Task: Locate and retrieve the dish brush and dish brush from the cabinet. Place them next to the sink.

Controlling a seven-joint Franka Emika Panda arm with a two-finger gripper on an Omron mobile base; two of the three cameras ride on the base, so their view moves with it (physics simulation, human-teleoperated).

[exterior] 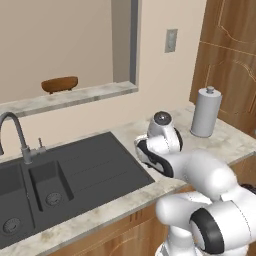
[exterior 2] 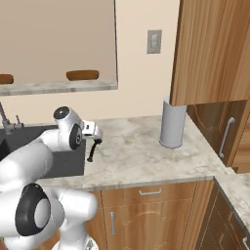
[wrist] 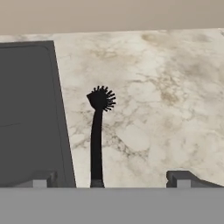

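You have bare counter [exterior 2: 141,156] between the black dish brush [wrist: 97,135] beside the sink [exterior: 75,170] and the grey canister [exterior 2: 173,124].

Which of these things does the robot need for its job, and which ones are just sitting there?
For the job:
black brush, lying on the counter beside the sink
sink
end effector, open over the brush

Just sitting there:
paper towel roll
brown stools behind the ledge
tap
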